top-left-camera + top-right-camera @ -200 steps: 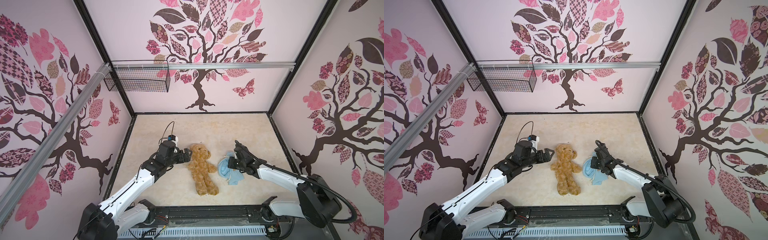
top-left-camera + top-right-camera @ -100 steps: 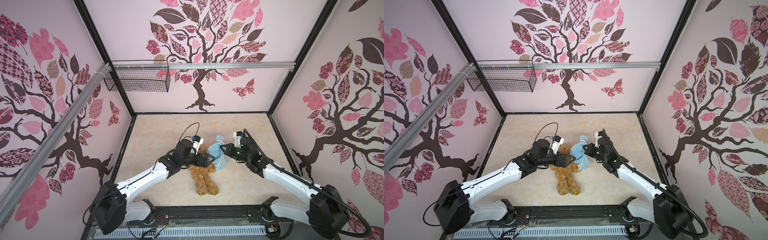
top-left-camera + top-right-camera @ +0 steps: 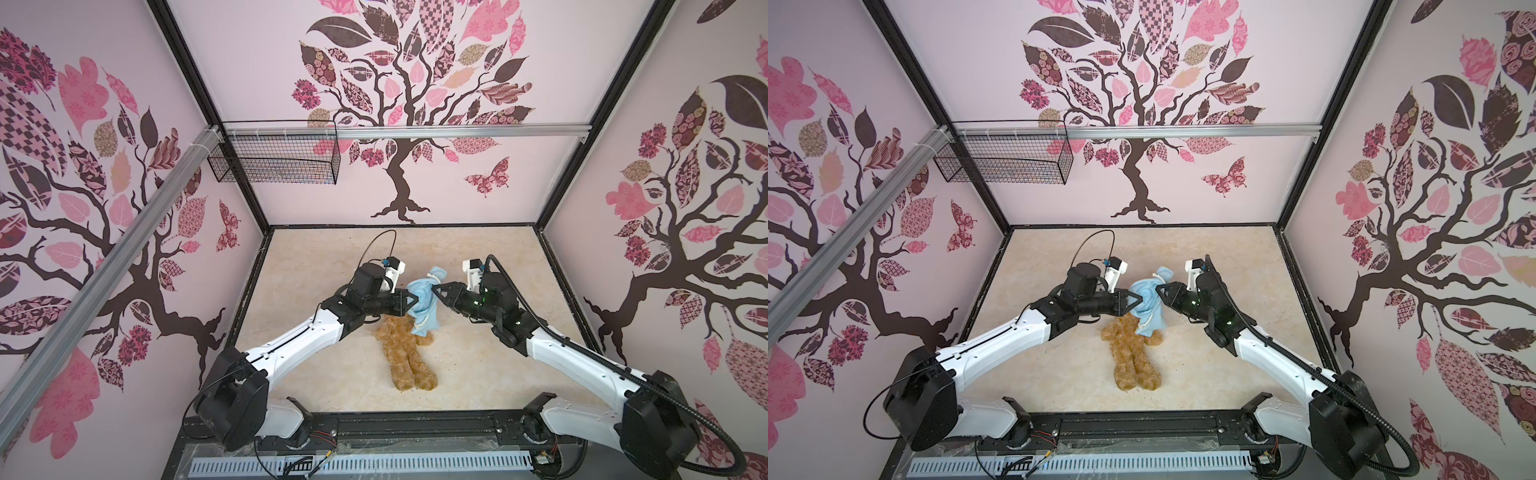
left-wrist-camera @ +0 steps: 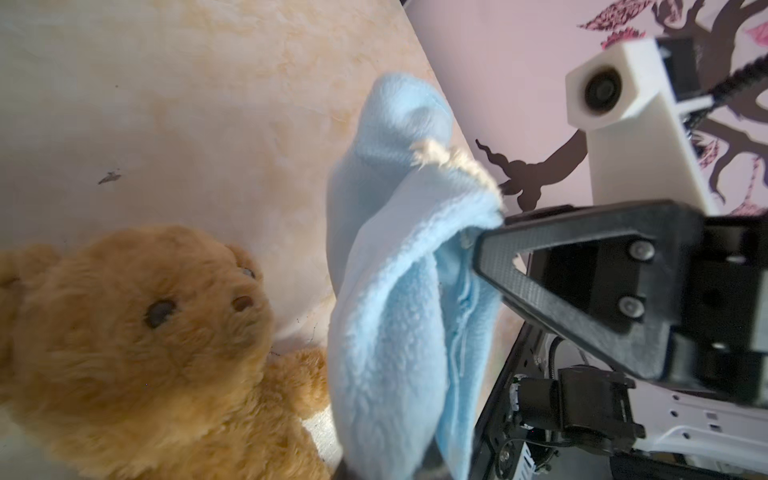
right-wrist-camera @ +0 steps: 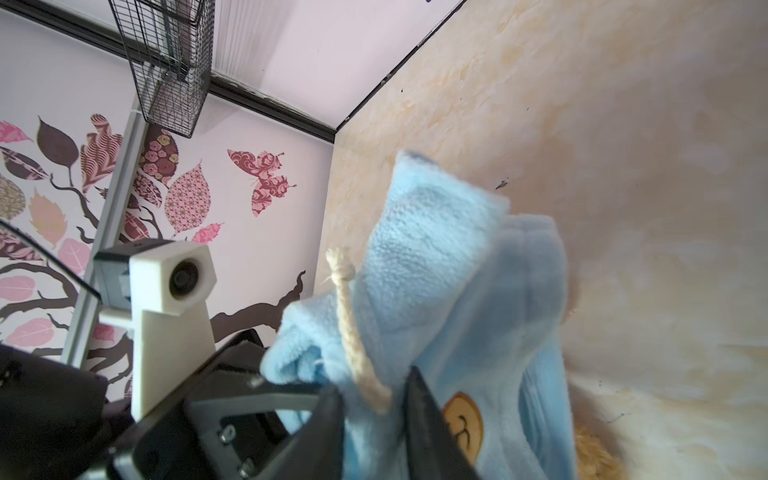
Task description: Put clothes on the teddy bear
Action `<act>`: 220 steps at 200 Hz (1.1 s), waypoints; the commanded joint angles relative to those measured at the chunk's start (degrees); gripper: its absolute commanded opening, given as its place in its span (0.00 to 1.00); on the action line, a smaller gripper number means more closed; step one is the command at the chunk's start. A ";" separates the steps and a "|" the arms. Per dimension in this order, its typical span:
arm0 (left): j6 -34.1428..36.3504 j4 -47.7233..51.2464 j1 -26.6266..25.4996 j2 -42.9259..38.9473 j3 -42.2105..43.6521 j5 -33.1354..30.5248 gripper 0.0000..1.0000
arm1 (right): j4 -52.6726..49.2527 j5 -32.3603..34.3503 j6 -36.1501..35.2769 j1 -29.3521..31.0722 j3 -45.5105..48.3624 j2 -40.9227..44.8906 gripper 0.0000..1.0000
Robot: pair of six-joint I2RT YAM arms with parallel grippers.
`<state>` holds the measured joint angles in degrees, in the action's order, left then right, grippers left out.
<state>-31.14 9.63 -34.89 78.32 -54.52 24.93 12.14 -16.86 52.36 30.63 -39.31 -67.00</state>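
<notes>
Blue fleece shirt was pinched in the clamped L gripper; R gripper jaws were parted round its edge. Teddy bear lay on bench beneath the shirt; hem needed gripping both sides & spreading before lowering.

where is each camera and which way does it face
Both top views: high at the front, looking down on the table; left arm and right arm whole.
Left wrist: on its arm, facing the light blue shirt, teddy bear and right end effector.
Right wrist: on its arm, facing the shirt and left arm's camera; own fingers show.
Shared: both wrists see the shirt.
</notes>
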 commanded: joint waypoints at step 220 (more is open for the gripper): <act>10.92 27.31 26.58 -19.82 -4.61 4.07 0.00 | 0.08 23.25 -13.54 16.54 -21.86 -42.61 0.99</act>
<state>-19.90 38.79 -8.49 58.74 -61.36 28.60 10.20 6.35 37.50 48.03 -57.87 -104.88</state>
